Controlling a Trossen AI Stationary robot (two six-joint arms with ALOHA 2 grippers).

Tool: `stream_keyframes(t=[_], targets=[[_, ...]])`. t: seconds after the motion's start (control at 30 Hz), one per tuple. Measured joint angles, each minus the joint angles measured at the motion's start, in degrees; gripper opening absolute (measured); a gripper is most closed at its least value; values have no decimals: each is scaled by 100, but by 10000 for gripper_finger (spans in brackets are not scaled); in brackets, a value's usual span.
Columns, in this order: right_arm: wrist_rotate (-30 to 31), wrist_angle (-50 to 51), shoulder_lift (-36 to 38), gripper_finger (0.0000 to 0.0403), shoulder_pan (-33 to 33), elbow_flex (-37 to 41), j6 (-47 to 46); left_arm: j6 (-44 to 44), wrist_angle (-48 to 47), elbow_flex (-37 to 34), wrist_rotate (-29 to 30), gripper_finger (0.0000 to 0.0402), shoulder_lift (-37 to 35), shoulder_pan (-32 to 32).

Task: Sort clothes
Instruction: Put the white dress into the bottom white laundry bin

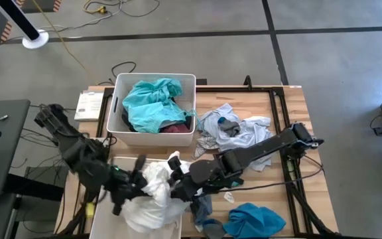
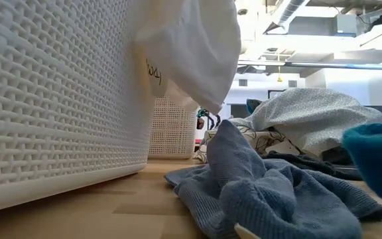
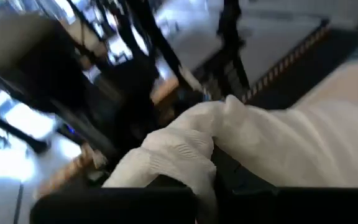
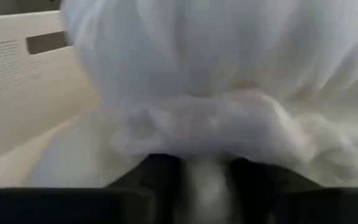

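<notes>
Clothes: I am sorting these; a white garment (image 1: 152, 192) hangs over the near bin (image 1: 132, 164) at lower centre-left of the high view, with both my grippers at it.
Left gripper (image 1: 132, 186): lower left of the high view, my fingers pinched together on a fold of the white garment; the left wrist view shows the cloth bunched right at them.
Far bin (image 1: 119, 101): upper centre, already holding a teal garment (image 1: 150, 101) and something maroon under it.
Right gripper (image 1: 179, 187): just right of the white garment, my fingers pressed into its folds; whether they are apart or gripping I cannot tell.
Pale grey pile (image 1: 236, 130): right of the far bin, unsorted.
Blue towel (image 1: 203, 211): on the table below my right gripper.
Bright blue garment (image 1: 256, 220): lower right, unsorted.
Risk: the white garment drapes over the bin's edge, so if I let go too early on the left its weight could drag it out onto the table.
Risk: my right fingers could snag a fold and pull the cloth back out as I lift away.
</notes>
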State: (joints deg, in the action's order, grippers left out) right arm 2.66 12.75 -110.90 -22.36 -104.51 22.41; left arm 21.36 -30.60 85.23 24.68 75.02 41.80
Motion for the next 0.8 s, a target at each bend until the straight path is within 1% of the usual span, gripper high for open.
stream_keyframes(t=[0.13, 0.23, 0.37, 0.5, 0.6, 0.73, 0.8], targets=[[82, 344, 182, 250, -149, 0, -61, -324, -360, 0, 158, 0, 371, 0], [462, 603, 390, 279, -322, -3, -73, -467, -549, -2, 158, 0, 603, 2], [907, 1080, 625, 285, -579, -11, -137, -513, -633, -11, 178, 0, 845, -4], [1311, 1631, 863, 285, -820, -14, -527, -612, -652, -11, 191, 0, 946, -20], [1670, 2316, 952, 285, -974, -22, -1081, -799, -793, -11, 219, 0, 950, -51], [1869, 3415, 942, 285, -1135, -14, -2134, -1056, -980, -11, 259, 0, 946, -83], [1904, 3672, 928, 285, -1187, 44, -2625, -1165, -1082, -11, 259, 0, 946, -83]])
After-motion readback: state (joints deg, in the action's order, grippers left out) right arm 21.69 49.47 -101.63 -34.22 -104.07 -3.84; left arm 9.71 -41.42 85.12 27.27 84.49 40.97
